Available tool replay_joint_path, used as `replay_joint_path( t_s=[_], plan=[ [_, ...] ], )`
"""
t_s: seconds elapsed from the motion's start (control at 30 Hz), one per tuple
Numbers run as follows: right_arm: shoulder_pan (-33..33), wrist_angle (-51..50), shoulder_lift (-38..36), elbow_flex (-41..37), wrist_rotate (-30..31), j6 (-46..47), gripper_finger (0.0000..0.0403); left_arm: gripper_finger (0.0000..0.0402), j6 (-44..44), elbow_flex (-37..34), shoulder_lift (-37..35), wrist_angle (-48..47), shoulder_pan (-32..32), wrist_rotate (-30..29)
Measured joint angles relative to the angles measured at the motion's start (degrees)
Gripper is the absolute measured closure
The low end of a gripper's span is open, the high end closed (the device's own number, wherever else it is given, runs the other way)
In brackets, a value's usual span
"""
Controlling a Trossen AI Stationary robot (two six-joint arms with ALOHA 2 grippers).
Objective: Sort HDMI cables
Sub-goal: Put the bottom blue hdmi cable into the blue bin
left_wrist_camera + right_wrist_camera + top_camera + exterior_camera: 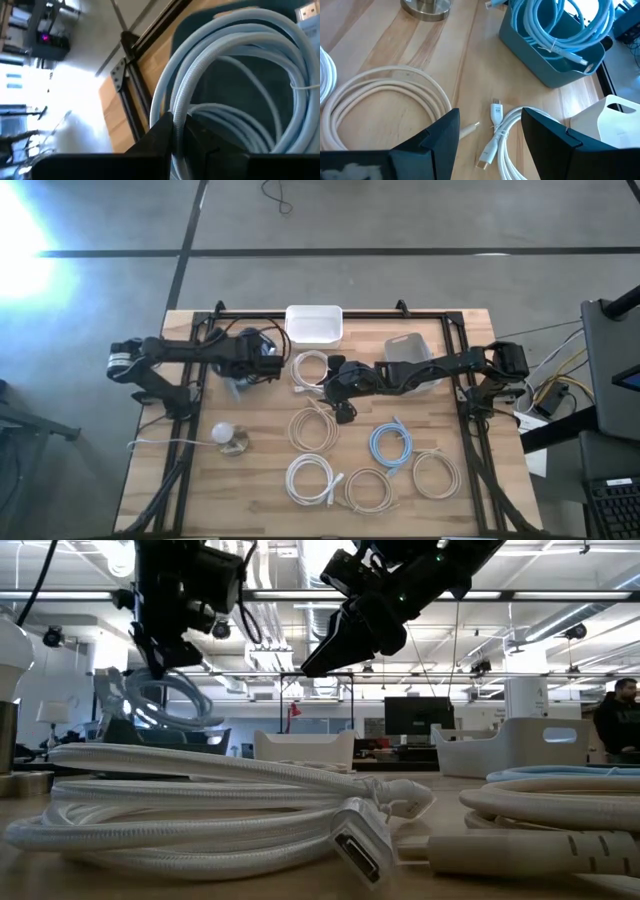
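Light-blue braided HDMI coil (pixel 235 75), likely light and floppy, hanging pinched by one strand in left gripper (pixel 172 131); right gripper (pixel 489 131) hovering agape.

- My two arms are dark, nearly black, built of slim jointed links with bulkier housings at the joints.
- The left arm (pixel 190 352) carries a pale grey ring at its shoulder end.
- The right arm (pixel 440 365) has a boxy black base block.
- The right gripper (pixel 487 137) has flat, matte black fingers (pixel 547 132) with angular, faceted edges.
- Thin black cables loop around my left wrist.
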Motion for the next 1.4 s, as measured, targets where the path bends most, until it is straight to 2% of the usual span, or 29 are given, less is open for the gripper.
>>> replay_joint_path(
  t_s=[0.2, 0.57, 0.9, 1.07, 1.27, 1.4],
  plan=[
    [0.0, 0.0, 0.0, -0.1, 0.0, 0.0, 0.0193, 0.0365, -2.8, -0.6, 0.0, -1.6, 3.6, 0.8],
    [0.0, 0.1, 0.0, -0.1, 0.0, -0.1, 0.0193, 0.0365, -1.9, -2.6, 0.0, -1.6, 9.7, 2.7],
    [0.0, 0.1, 0.0, -0.1, 0.0, -0.2, 0.0193, 0.0361, 12.0, -3.9, 0.0, 8.4, 10.0, 2.5],
    [0.0, 0.1, 0.0, -0.1, 0.0, -0.2, 0.0193, 0.0329, 16.4, -4.0, 0.0, 10.7, 10.6, -0.4],
    [0.0, 0.0, 0.0, -0.1, 0.0, -0.2, 0.0193, 0.0277, 18.6, -4.1, 0.0, 10.7, 12.2, -0.9],
    [0.0, 0.0, 0.0, -0.1, 0.0, -0.2, 0.0193, 0.0268, 19.3, -4.1, 0.0, 11.2, 12.3, 3.2]
  ],
)
